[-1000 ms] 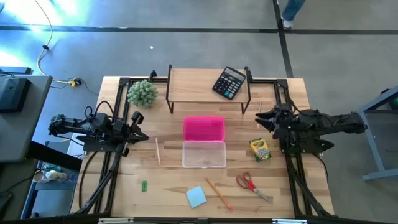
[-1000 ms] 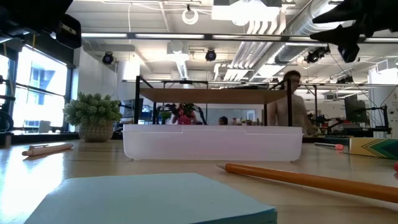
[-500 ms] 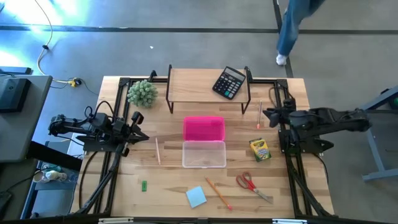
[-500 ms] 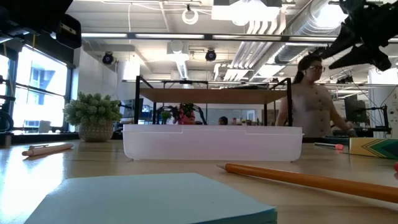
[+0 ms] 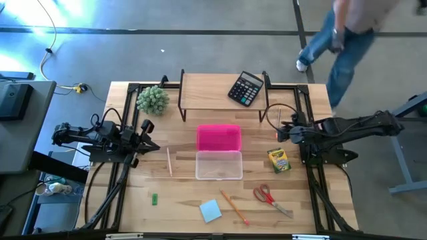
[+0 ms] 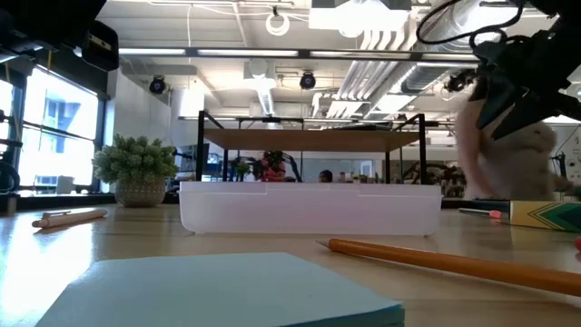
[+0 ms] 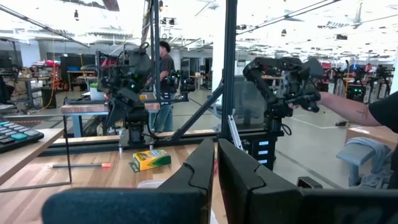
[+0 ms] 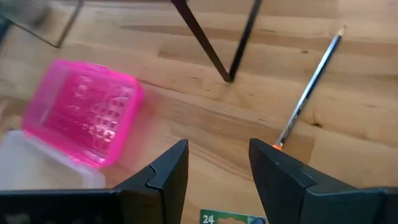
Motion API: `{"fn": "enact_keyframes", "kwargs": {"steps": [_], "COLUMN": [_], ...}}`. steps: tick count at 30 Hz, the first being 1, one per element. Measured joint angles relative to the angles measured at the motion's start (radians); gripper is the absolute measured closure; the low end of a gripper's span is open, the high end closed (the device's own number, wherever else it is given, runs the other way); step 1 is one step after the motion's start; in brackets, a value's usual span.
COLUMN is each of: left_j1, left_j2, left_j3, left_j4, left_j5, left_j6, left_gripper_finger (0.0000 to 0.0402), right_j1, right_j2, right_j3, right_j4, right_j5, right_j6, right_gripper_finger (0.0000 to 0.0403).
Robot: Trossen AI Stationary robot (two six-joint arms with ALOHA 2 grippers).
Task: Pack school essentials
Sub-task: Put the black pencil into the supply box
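My right gripper [image 8: 214, 168] hangs above the table with fingers parted and empty. The thin pencil [image 8: 309, 87] lies ahead of them and off to one side, its long axis running away from me, its orange end nearest. The crayon box [image 5: 278, 160] sits just beneath and behind my fingertips. My right arm is much the nearer. The shelf leg [image 8: 244, 38] stands close beside the pencil; bare wood surrounds it otherwise. The pink case [image 5: 218, 138] is well clear. My left gripper [image 7: 214, 163] waits closed above the left side of the table.
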Motion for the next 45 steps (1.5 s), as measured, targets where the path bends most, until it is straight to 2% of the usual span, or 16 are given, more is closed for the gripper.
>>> {"fn": "enact_keyframes", "kwargs": {"steps": [16,26,30,45], "left_j1": [0.0,0.0,0.0,0.0], "left_j2": [0.0,0.0,0.0,0.0], "left_j3": [0.0,0.0,0.0,0.0], "left_j4": [0.0,0.0,0.0,0.0], "left_j5": [0.0,0.0,0.0,0.0], "left_j6": [0.0,0.0,0.0,0.0], "left_gripper_finger": [0.039,0.039,0.039,0.039], "right_j1": [0.0,0.0,-0.008,-0.132], "right_j2": [0.281,0.451,0.51,0.739], "right_j3": [0.0,0.0,-0.001,-0.001], "right_j4": [-0.004,0.003,0.015,0.142], "right_j5": [0.001,0.001,0.035,0.031], "right_j6": [0.221,0.305,0.352,0.332], "right_gripper_finger": [0.0242,0.0242,0.0242,0.0242]}}
